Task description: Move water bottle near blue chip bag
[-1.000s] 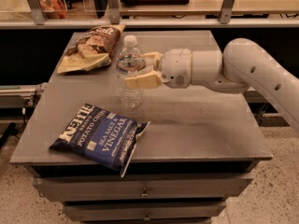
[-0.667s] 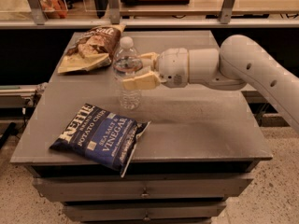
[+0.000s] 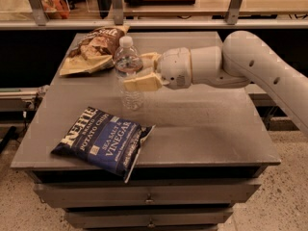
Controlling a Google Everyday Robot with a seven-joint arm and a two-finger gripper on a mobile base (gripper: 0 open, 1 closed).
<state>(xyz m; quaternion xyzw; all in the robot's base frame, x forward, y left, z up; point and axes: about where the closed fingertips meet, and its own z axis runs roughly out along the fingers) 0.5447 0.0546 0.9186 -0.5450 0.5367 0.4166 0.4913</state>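
Note:
The water bottle [image 3: 128, 71], clear with a white cap, stands upright near the middle of the grey table [image 3: 202, 124]. My gripper [image 3: 139, 73] reaches in from the right and is opening around the bottle's middle, one tan finger [image 3: 139, 84] in front of it and one behind. The blue chip bag [image 3: 102, 140] lies flat at the table's front left, a short way in front of the bottle.
A brown-and-tan chip bag [image 3: 94, 49] lies at the back left of the table, just behind the bottle. A shelf with metal posts [image 3: 144, 13] runs along behind the table. Drawers [image 3: 149, 196] sit below the table top.
The gripper and the bottle have shifted slightly to the left and toward the front. The chip bags have not moved.

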